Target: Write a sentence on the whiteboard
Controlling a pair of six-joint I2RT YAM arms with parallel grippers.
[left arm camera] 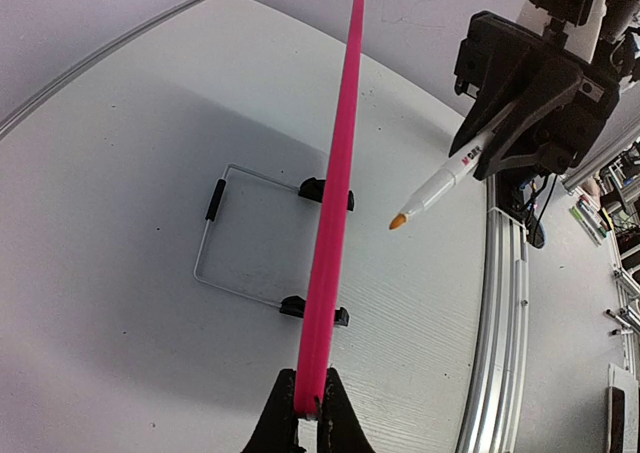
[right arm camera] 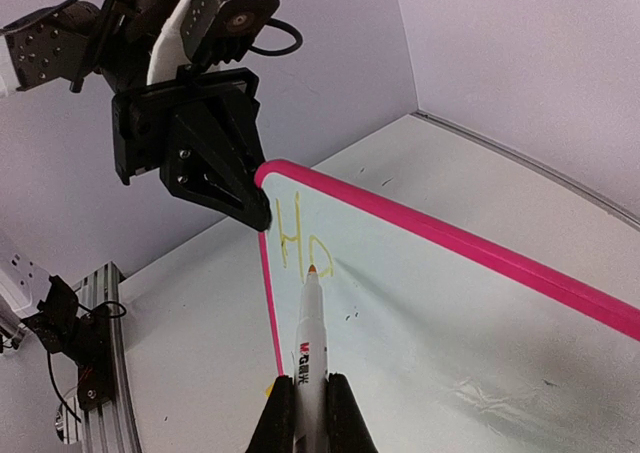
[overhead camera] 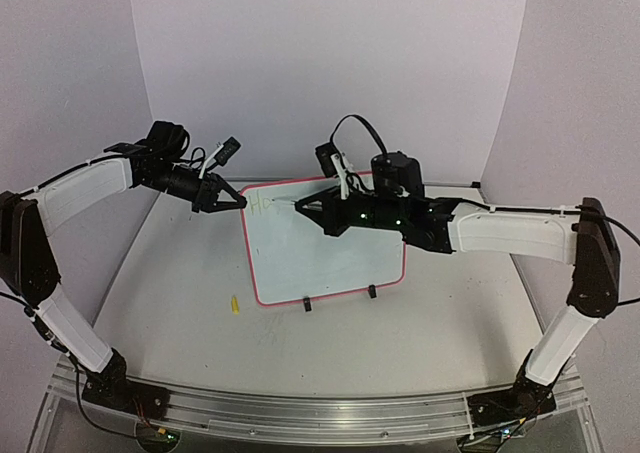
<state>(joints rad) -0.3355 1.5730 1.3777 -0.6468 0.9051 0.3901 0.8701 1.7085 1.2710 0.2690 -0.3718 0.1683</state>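
Note:
The whiteboard (overhead camera: 325, 248) with its red-pink frame stands tilted on two black clip feet at the table's middle. My left gripper (overhead camera: 236, 202) is shut on the board's top left corner; its edge (left arm camera: 335, 183) runs up the left wrist view. My right gripper (overhead camera: 305, 208) is shut on a white marker (right arm camera: 311, 348) whose orange tip (right arm camera: 312, 269) is at the board face. The sentence (right arm camera: 300, 238) is only faint yellow "Ho" near the top left corner. The marker also shows in the left wrist view (left arm camera: 440, 186).
A small yellow marker cap (overhead camera: 235, 304) lies on the table left of the board's lower corner. A wire stand (left arm camera: 245, 235) holds the board from behind. White walls enclose the table on three sides; a metal rail (overhead camera: 300, 413) runs along the near edge.

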